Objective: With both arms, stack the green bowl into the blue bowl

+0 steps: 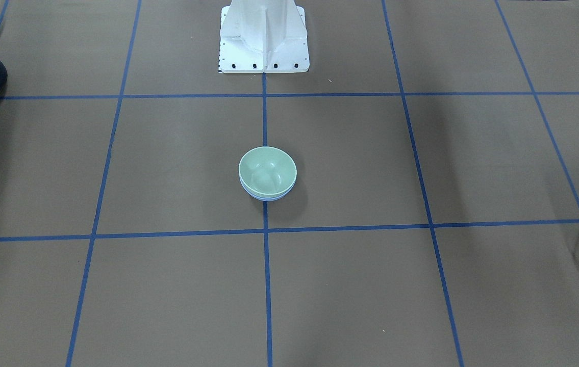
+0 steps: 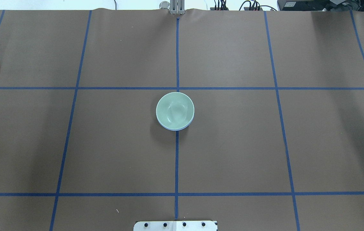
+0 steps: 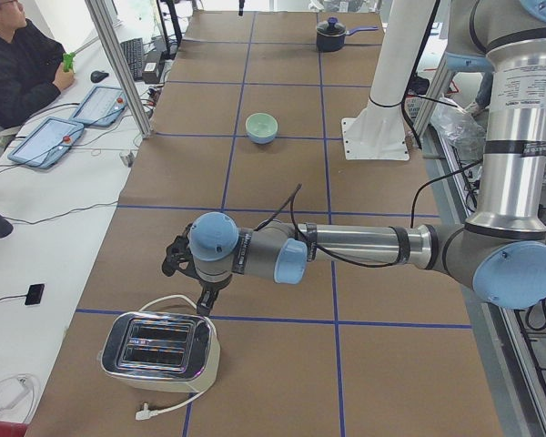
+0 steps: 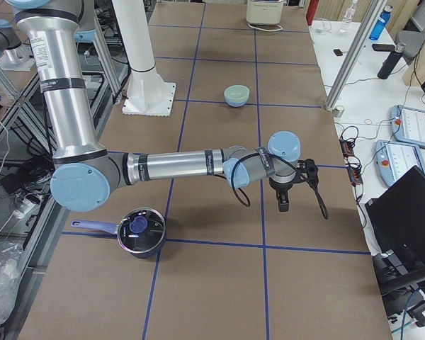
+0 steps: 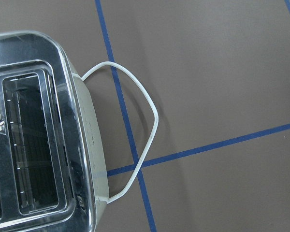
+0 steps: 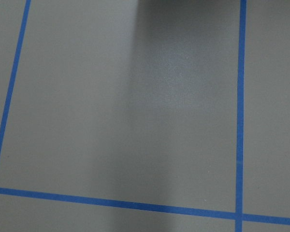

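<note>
The green bowl [image 1: 267, 171] sits nested inside the blue bowl [image 1: 268, 198] at the table's middle, on the centre tape line. Only a thin blue rim [image 2: 175, 129] shows under the green bowl [image 2: 174, 110]. The stack also shows far off in the exterior left view [image 3: 261, 126] and the exterior right view [image 4: 236, 94]. Both arms are stretched out away from the bowls. My left gripper [image 3: 189, 280] hangs just above a toaster at the table's left end. My right gripper [image 4: 280, 193] hangs over bare table at the right end. I cannot tell whether either is open or shut.
A chrome toaster [image 3: 159, 355] with a white cord [image 5: 145, 121] stands under the left gripper. A dark lidded pot [image 4: 138, 232] stands near the right arm. The white pedestal [image 1: 263, 35] stands at the table's robot side. Operators' tablets lie past the far edge.
</note>
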`<state>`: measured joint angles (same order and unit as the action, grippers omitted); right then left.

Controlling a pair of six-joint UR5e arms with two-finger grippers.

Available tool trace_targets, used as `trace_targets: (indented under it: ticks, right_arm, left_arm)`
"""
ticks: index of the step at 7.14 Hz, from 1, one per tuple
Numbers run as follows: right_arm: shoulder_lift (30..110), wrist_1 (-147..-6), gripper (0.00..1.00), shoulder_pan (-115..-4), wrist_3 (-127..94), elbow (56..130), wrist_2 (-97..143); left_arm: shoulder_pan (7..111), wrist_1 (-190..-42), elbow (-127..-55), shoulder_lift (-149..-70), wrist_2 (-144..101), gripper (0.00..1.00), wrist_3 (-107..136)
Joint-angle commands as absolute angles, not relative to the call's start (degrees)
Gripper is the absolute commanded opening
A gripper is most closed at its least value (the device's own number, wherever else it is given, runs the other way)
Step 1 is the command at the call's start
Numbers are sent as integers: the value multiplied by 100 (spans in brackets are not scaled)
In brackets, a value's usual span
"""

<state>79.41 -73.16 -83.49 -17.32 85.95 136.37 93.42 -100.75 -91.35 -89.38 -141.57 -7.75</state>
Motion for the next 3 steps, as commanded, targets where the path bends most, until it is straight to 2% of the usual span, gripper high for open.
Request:
trace_targets:
  ticks: [1,3]
  right_arm:
    - [7954,-7330,100,-8376,-1731,8665,13649]
    - [7989,-7348,100,-8376,-1731,8718,13649]
  left_arm:
    - [9343,-10187,-9360,-8631,-14159,98,-773]
    - [9343,-10187,-9360,-8640,-14159,98,-756]
